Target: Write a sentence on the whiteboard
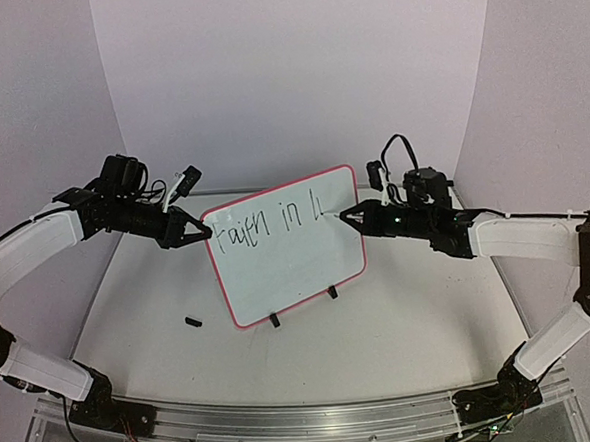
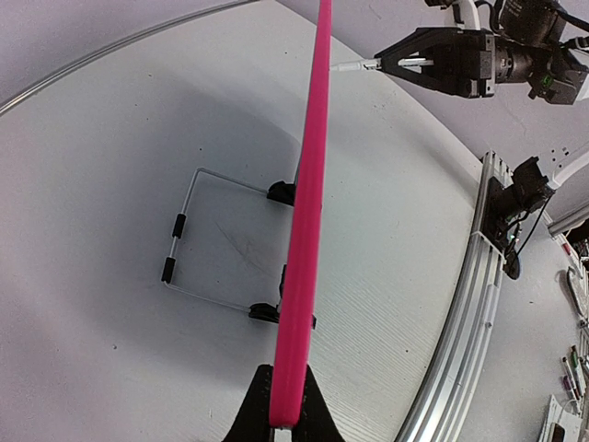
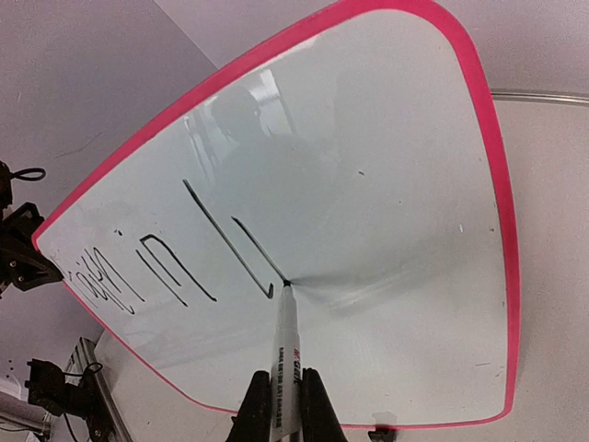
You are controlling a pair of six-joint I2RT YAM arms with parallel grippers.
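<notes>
The whiteboard (image 1: 287, 252), white with a pink-red frame, stands tilted on two black clip feet mid-table. Black writing runs across its upper part. My left gripper (image 1: 201, 230) is shut on the board's left edge; in the left wrist view the pink frame (image 2: 304, 221) runs edge-on up from between my fingers (image 2: 253, 419). My right gripper (image 1: 355, 217) is shut on a white marker (image 3: 286, 364). The marker's tip touches the board face (image 3: 368, 184) at the end of the last black stroke, near the board's upper right.
A small black marker cap (image 1: 192, 321) lies on the table left of the board. A wire stand (image 2: 198, 239) props the board from behind. An aluminium rail (image 1: 307, 421) runs along the near table edge. Purple walls close in the back and sides.
</notes>
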